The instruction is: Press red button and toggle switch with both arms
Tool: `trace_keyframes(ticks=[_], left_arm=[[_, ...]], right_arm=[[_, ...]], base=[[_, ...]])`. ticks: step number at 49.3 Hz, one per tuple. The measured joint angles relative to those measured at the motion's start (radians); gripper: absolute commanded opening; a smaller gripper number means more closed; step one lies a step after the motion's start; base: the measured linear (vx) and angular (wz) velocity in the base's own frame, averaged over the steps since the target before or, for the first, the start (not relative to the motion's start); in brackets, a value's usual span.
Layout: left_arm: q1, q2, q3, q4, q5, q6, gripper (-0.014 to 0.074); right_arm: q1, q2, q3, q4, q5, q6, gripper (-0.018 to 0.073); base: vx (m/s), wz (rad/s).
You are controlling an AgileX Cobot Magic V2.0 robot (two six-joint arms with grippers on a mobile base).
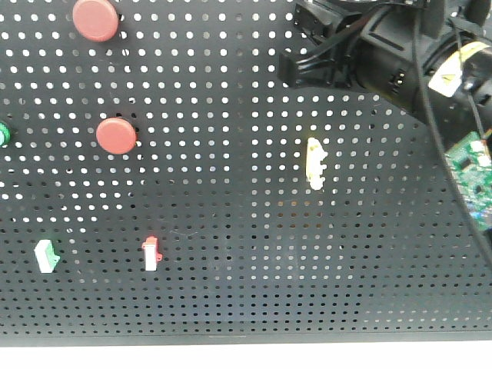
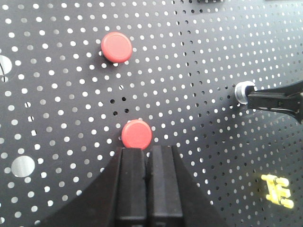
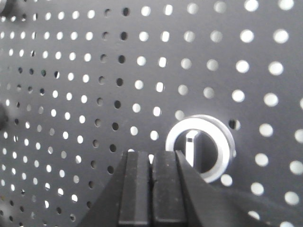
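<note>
— What else is on your board?
— You face a black perforated panel (image 1: 231,269). A pale yellow clip (image 1: 314,163) sits right of centre.
— And lower down?
— Low on your left, a small green-and-white switch (image 1: 46,255) and a red-and-white switch (image 1: 151,254) sit near each other, not touching.
— Anything at the edge?
— A green knob (image 1: 3,133), cut off at the left edge.

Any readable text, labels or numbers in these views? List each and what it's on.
No legible text in any view.
Yellow label on the black arm: dark mark, too blurred to read.
Green circuit board: markings too small to read.
Pegboard: no printing visible.
</note>
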Motion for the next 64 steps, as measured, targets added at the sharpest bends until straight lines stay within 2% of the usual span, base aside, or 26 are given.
trace_keyframes(ticks=[17, 25, 30, 34, 38, 48, 54, 64], left_arm=[[0.0, 0.0, 0.0, 0.0, -0.032, 0.0, 0.0], [0.0, 0.0, 0.0, 0.0, -0.035, 0.0, 0.0], [0.0, 0.0, 0.0, 0.0, -0.035, 0.0, 0.0], [0.0, 0.0, 0.0, 0.0, -0.036, 0.0, 0.0], [0.0, 0.0, 0.0, 0.0, -0.036, 0.0, 0.0], [0.001, 0.0, 0.0, 0.0, -0.035, 0.0, 0.0001], [0.002, 0.0, 0.0, 0.0, -0.031, 0.0, 0.0001], [0.002, 0.0, 0.0, 0.0, -0.008, 0.0, 0.0001]], right_arm=[[-0.001, -0.001, 0.0, 0.003, 0.003, -0.01, -0.0003], [-0.005, -0.019, 0.0, 0.007, 0.045, -0.04, -0.0003], [-0.042, -0.047, 0.001, 0.021, 0.09, -0.056, -0.0003], [-0.109, -0.066, -0.002, 0.031, 0.09, -0.058, -0.0003], [-0.126, -0.079, -0.002, 0.034, 0.103, -0.057, -0.0003], [-0.088, -0.133, -0.001, 0.034, 0.214, -0.061, -0.0003], [-0.058, -0.176, -0.001, 0.034, 0.232, -0.096, -0.0003], [-0.054, -0.202, -0.001, 0.034, 0.307, -0.123, -0.0003]], base=[[0.0, 0.0], [0.0, 0.0], [0.0, 0.0], [0.0, 0.0], [0.0, 0.0], [0.0, 0.0], [0.0, 0.0], [0.0, 0.0]])
